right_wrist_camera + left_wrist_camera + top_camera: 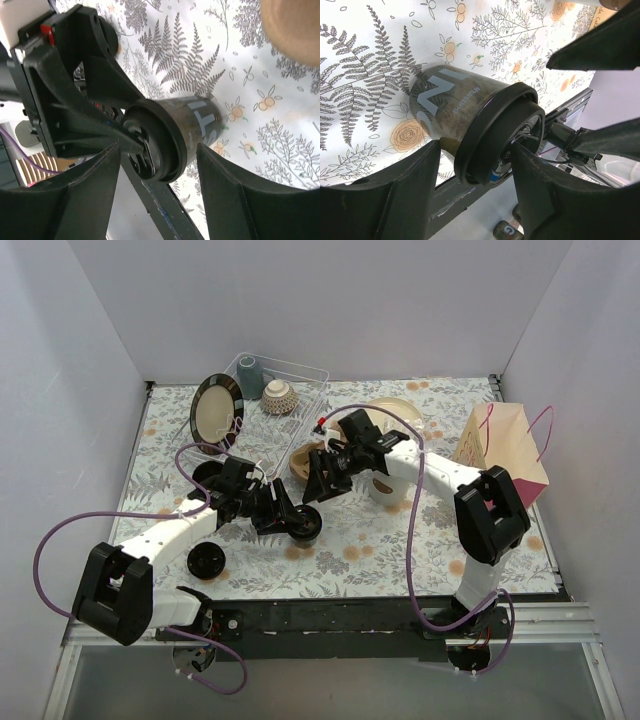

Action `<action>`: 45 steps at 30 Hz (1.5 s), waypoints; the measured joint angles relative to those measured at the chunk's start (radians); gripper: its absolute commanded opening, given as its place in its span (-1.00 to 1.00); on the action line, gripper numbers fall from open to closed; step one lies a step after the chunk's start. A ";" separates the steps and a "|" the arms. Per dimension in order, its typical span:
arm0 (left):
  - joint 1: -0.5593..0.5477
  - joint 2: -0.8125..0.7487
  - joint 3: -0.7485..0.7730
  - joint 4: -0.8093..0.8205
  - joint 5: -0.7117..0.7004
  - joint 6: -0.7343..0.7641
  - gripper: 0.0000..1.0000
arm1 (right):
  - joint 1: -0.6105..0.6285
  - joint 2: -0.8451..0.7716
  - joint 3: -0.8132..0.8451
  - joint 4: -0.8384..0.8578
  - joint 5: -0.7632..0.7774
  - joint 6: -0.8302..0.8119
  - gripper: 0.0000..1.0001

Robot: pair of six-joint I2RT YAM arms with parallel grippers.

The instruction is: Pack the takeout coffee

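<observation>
1. Floral-print surface (420, 540), white walls; a paper bag (505, 452) stands at the right edge.
2. Takeout coffee cup (465, 110) is about upright, well left of the bag, apparently just off the surface.
3. Left gripper (476, 150) jaws pinch its black lid rim. Right gripper (159, 150) jaws are spread either side of the body and look clear of it.
4. Likely light, with a thin plastic wall that crushes easily, and the lid could pop. Hold the stiff band just under the lid, gently.

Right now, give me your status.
Left gripper shut on lidded cup, cup about upright. Right gripper open either side of it. Paper bag far right, right arm in between.
</observation>
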 measured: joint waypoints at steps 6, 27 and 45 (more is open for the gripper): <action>0.000 0.000 0.003 -0.005 -0.002 -0.003 0.11 | 0.000 -0.030 -0.053 0.001 0.003 0.006 0.36; 0.000 0.005 0.007 -0.013 -0.001 -0.018 0.11 | 0.028 -0.016 -0.140 0.048 -0.024 -0.013 0.23; -0.002 0.006 0.060 -0.100 -0.051 0.000 0.21 | 0.044 0.002 -0.140 0.070 -0.036 0.001 -0.19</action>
